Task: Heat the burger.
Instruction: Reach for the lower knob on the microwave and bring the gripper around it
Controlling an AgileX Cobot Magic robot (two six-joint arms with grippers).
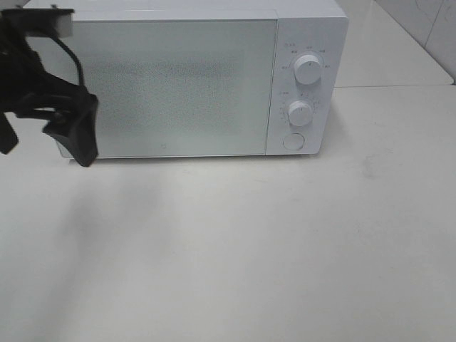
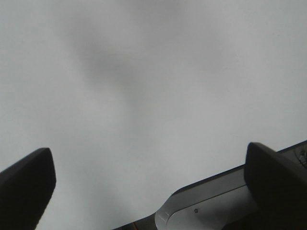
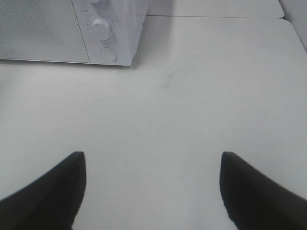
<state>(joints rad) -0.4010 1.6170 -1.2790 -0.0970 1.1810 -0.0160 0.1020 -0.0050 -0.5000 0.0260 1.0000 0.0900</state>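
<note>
tabletop [image 1: 249, 249]: one, white, carrying the microwave.
microwave [image 1: 178, 28]: one, white; door [image 1: 171, 85] shut, its frosted pane hides the inside.
burger: no view shows it, so I cannot tell where it is.
left hand [image 2: 149, 187]: at the microwave's left front corner, released, nothing between its fingers.
right hand [image 3: 151, 191]: well in front of the microwave, released, holding nothing.
knobs [image 1: 308, 69]: two, stacked on the microwave's panel.
button [image 1: 293, 141]: one, round, beneath them.

Plain white bench [image 1: 285, 249], soft even light, faint shadows. White microwave [image 1: 178, 78] sits at the back, door shut, bit of pale tiled wall [image 1: 434, 28] off to the right.
</note>
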